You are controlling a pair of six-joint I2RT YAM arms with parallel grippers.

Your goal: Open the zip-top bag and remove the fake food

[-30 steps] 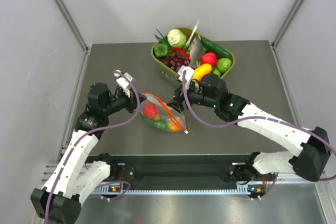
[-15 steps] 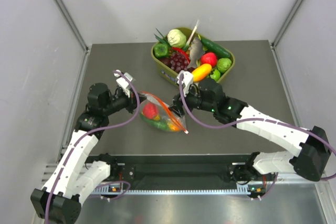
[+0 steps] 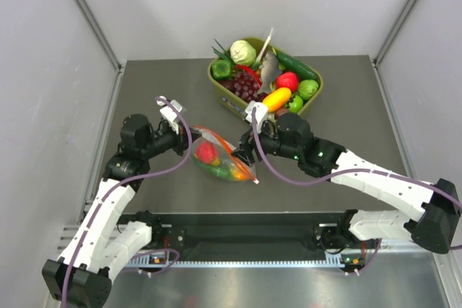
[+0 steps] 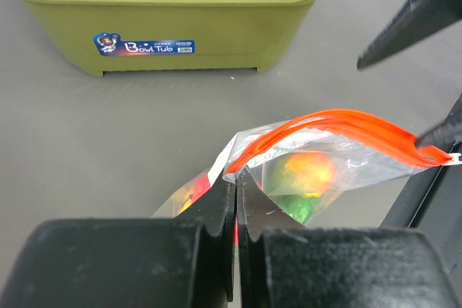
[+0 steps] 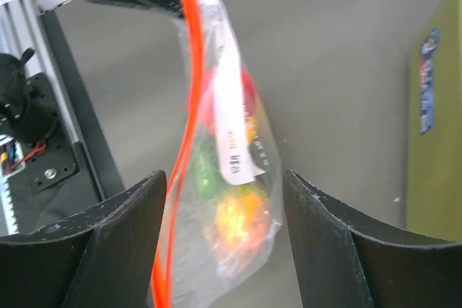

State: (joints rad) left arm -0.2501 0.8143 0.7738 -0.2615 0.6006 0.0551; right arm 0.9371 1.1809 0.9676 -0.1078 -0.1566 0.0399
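1. Orange-red zip strip (image 4: pixel 325 122) of the clear crinkly plastic zip-top bag (image 3: pixel 224 162) runs from the left tool (image 4: pixel 236 182) across to the right tool (image 5: pixel 224 178). The seal looks unopened.
2. Left tool: fingers together, clamped on the bag's near corner just under the strip.
3. Right tool: fingers apart, with the bag's far end and strip between them and nothing pinched.
4. Glossy plastic fake food is all inside the bag: round red fruit (image 3: pixel 207 151), orange-and-green fruit (image 4: pixel 307 171), long green piece (image 4: pixel 297 207).
5. Olive-green plastic tub (image 4: pixel 216 27) of other toys stands beyond both tools on the grey desk (image 4: pixel 86 128), apart from the bag.
6. Risk: the right tool closes across both lips at once, so a pull only stretches the bag and the seal does not part.
7. Risk: the left pinch holds thin film at a corner, so a hard tug could slip it out or tear the plastic.
8. Risk: the seal pops suddenly, and the food spills and rolls across the desk.
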